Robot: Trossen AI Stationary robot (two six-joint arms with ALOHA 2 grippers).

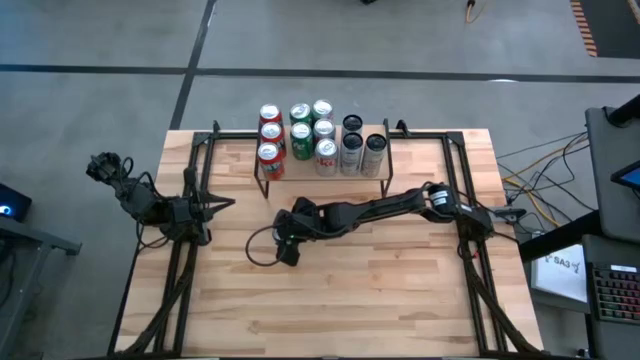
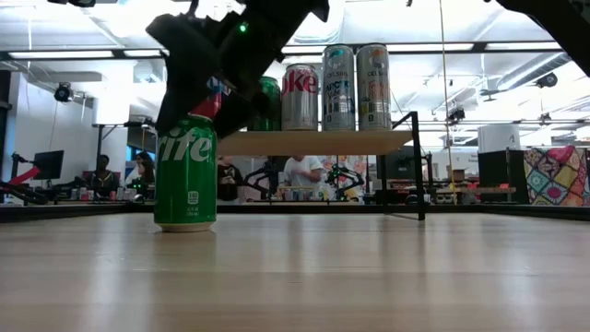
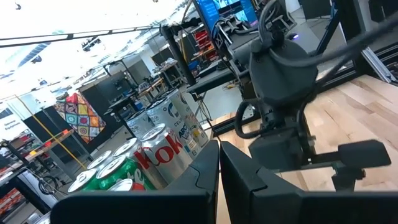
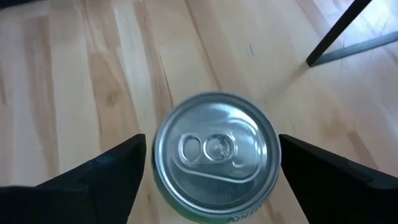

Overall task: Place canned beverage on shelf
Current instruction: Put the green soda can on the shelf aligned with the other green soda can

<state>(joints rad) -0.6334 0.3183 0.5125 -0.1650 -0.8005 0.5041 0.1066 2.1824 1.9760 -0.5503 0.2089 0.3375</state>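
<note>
While the left gripper (image 1: 222,207) sits clenched shut at the table's left side, the overhead shows the right gripper (image 1: 287,250) reaching to mid-table, the shelf (image 1: 322,170) already crowded with cans. Down low — a green can (image 2: 186,173) stands upright on the tabletop (image 2: 369,277), arm just above. Right wrist: fingers (image 4: 102,180) spread wide, flanking the can's top, not touching.
</note>
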